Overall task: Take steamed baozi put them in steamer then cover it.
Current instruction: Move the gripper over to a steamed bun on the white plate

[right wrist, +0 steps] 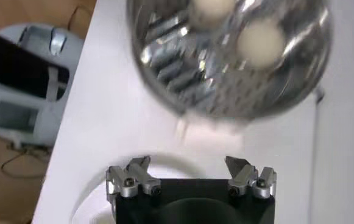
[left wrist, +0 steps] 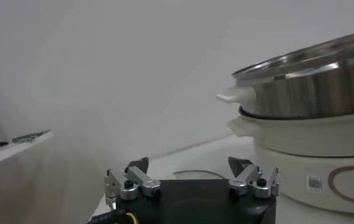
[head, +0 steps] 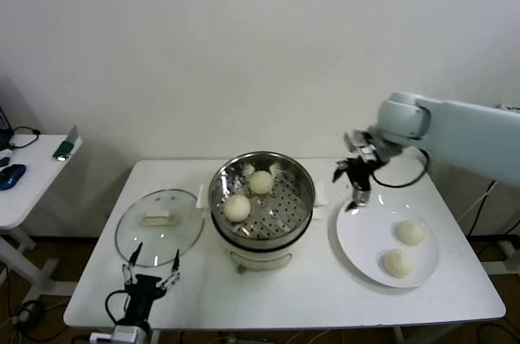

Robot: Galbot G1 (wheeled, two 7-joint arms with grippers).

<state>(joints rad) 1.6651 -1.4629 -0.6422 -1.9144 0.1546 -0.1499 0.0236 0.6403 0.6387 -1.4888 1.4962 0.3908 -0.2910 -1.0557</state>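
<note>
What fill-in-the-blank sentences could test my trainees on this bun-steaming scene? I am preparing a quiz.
1. The shiny steel steamer holds ____ cream-white baozi.
2. The flat white plate carries ____ baozi.
3. The clear glass cover lies on the white table to the steamer's ____.
4. The right gripper, open and empty, hangs over the ____ edge.

Missing: two; two; left; plate's

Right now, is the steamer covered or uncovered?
Uncovered. The steamer stands open-topped with two baozi showing inside; the cover lies flat on the table at its left.
</note>
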